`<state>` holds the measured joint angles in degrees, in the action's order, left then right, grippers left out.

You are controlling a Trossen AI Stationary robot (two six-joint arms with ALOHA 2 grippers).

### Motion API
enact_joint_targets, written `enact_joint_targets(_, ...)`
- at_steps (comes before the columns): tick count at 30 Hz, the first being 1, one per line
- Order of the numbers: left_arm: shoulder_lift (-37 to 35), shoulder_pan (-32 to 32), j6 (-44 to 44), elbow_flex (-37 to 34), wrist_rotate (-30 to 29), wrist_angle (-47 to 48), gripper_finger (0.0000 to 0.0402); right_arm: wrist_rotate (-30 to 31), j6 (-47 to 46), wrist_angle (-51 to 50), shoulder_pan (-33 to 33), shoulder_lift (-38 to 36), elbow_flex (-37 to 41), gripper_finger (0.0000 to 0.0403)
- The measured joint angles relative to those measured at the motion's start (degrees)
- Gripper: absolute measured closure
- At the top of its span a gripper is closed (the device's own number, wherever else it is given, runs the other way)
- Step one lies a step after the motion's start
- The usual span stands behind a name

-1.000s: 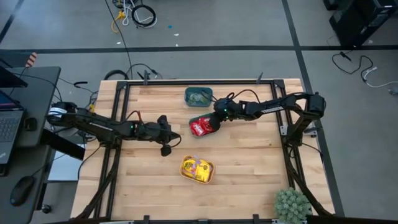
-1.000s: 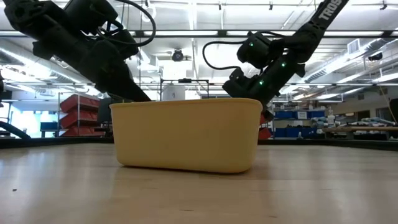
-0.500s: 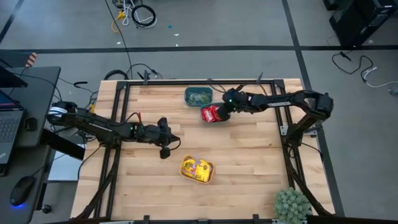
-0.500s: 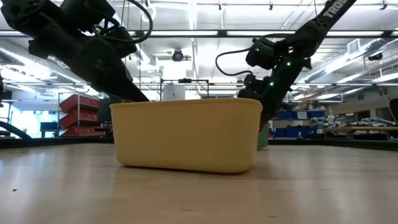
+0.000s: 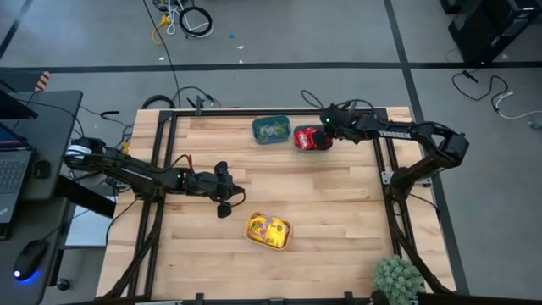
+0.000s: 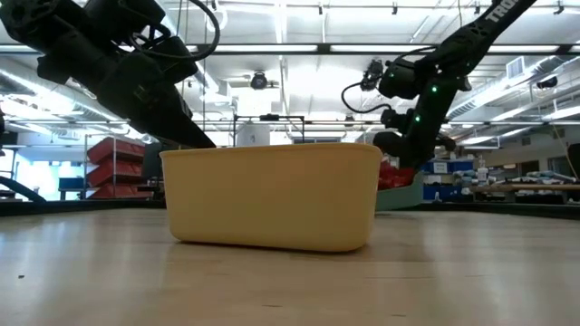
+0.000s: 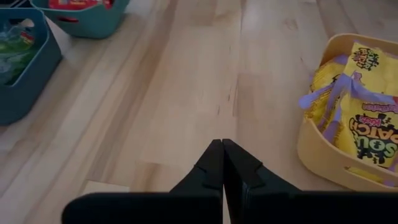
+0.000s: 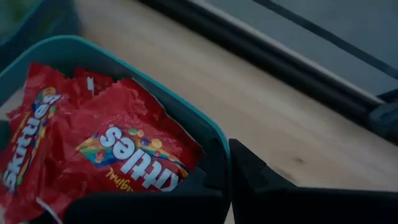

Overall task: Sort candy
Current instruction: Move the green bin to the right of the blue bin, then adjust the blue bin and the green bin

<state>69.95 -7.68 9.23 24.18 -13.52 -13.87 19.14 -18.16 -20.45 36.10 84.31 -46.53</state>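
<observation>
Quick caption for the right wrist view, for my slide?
Right end effector shut on the rim of the teal bin holding red Skittles packets.

Held red packets (image 8: 106,149) with white lettering and rainbow dots in a teal bin (image 8: 205,130); yellow packets (image 7: 367,106) with purple streaks in a yellow bin (image 7: 323,155).

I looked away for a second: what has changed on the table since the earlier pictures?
The right gripper, shut on the rim of the bin of red candy, has dragged it from mid-table to the far edge, beside the bin of green candy. The left gripper stayed shut over bare wood, and the yellow bin has not moved.
</observation>
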Motion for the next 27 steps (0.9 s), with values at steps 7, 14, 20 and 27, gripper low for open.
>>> enact_joint_targets(7,0.00,0.00,0.02,0.00,-0.13,0.01,0.0401,-0.90,1.70,6.00,4.54,2.89,0.03,0.0399)
enact_joint_targets(14,0.00,0.00,0.02,0.00,-0.13,0.09,0.0401,-3.43,3.32,13.29,6.36,6.99,0.03,0.0391)
enact_joint_targets(20,0.00,0.16,3.56,0.00,-4.32,0.04,0.0401,-2.69,4.87,14.43,6.42,6.88,0.03,0.0336)
enact_joint_targets(27,0.00,8.25,8.95,0.00,-13.47,0.02,0.0401,-0.88,5.10,13.72,6.86,2.75,0.03,0.0241)
